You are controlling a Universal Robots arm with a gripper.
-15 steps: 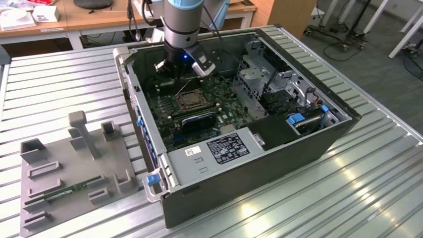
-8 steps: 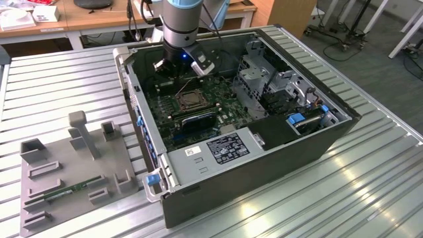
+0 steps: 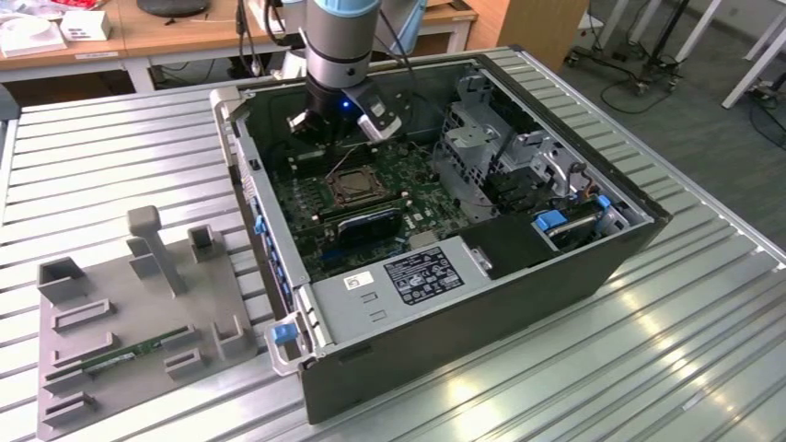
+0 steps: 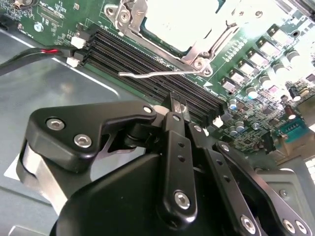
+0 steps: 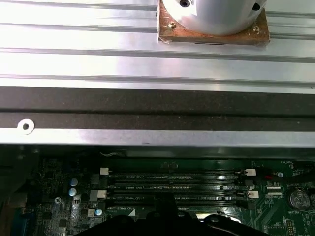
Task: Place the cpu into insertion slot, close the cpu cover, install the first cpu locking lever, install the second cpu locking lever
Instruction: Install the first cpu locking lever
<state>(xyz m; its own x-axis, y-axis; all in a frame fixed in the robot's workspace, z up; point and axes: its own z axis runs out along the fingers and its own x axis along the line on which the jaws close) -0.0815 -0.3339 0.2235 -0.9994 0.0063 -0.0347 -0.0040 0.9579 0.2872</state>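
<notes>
Exterior view: the gripper hangs inside the case, just beside the slot; second wrist view: the cpu lies in the slot, the cover flat around it, a lever along the slot's edge; gripper closed, holding nothing; first wrist view: RAM slots and the ribbed table.

Table: ribbed silvery metal.
Computer case: open, lying on the table.
Grey fixture plate: beside the case, on the exterior view's left.
</notes>
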